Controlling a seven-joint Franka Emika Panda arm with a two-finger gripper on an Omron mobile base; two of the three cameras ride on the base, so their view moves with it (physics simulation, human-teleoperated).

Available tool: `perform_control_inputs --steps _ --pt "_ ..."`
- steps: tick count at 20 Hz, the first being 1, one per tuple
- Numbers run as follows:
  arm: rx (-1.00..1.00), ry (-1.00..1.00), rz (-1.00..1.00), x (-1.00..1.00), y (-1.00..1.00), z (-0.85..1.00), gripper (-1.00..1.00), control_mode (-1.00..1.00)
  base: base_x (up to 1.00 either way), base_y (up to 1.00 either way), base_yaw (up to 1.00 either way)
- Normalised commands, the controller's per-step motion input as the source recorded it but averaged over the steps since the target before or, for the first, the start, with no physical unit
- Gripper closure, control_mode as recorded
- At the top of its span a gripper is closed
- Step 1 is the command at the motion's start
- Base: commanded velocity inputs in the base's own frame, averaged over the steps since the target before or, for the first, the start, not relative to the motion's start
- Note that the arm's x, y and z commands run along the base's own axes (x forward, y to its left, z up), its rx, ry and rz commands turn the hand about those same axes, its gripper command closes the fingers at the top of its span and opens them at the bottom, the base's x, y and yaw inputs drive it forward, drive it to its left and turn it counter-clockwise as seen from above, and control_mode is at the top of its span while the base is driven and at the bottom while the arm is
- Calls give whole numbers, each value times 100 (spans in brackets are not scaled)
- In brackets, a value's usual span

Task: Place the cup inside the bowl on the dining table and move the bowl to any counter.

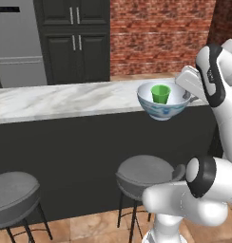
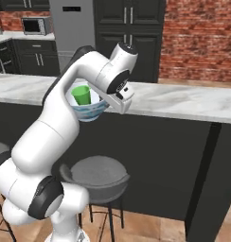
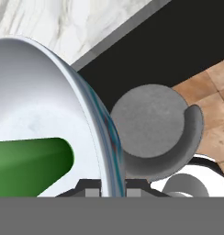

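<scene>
The white bowl with the blue pattern hangs in the air at the front edge of the dining table, its foot lower than the marble top. The green cup stands upright inside it. My gripper is shut on the bowl's right rim. The right base view shows the bowl and cup partly behind my arm, with the gripper at the rim. In the hand view the bowl's rim runs between my fingertips, and the cup lies at the left.
Round grey stools stand in front of the table's black front; one stool is straight below the hand. A counter with a microwave is far back left. Fridge, dark cabinets and a brick wall stand behind.
</scene>
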Motion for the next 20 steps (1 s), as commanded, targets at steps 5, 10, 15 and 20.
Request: perform_control_inputs --steps 5,10,15,20 --pt "0 0 0 0 0 0 100 100 0 -85 0" --pt "0 0 0 0 0 0 100 100 0 -84 0" --pt "0 0 0 0 0 0 100 100 0 -67 0" --pt "0 0 0 0 0 0 100 100 0 -62 0"
